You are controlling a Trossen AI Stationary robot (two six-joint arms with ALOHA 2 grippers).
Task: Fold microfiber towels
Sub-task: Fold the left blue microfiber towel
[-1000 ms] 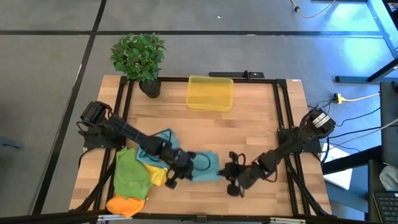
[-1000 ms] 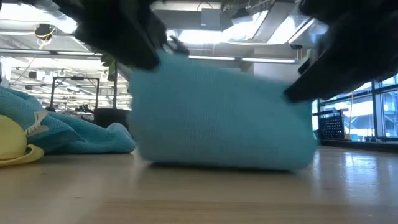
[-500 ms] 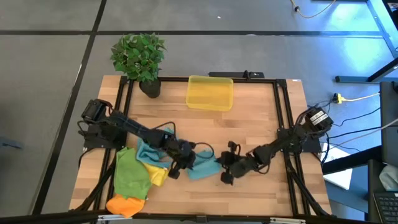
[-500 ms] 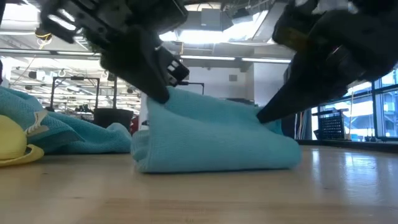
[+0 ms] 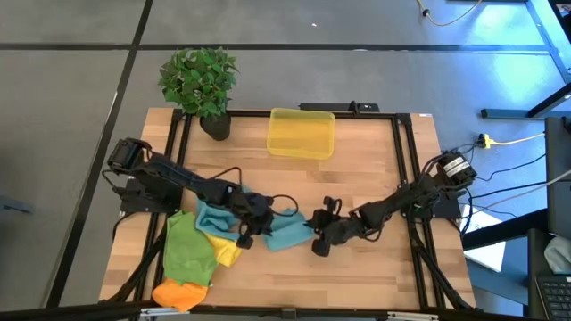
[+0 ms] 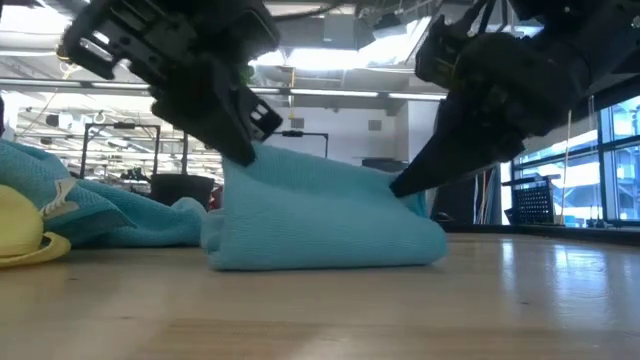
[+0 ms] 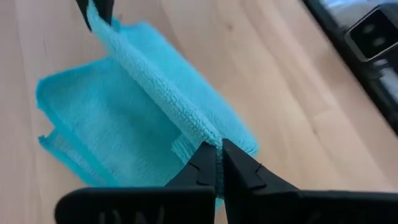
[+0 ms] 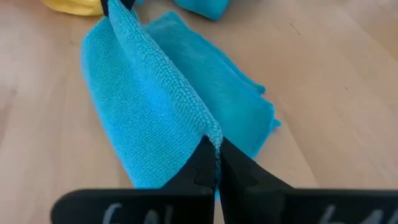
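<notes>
Wooden table near its middle holds a teal towel; left gripper pinches its left end, right gripper its right, both clamped tight.

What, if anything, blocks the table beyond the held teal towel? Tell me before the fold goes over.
Nothing visible does. Left gripper and right gripper are each shut on the teal towel; beyond its far edge lies bare table.
</notes>
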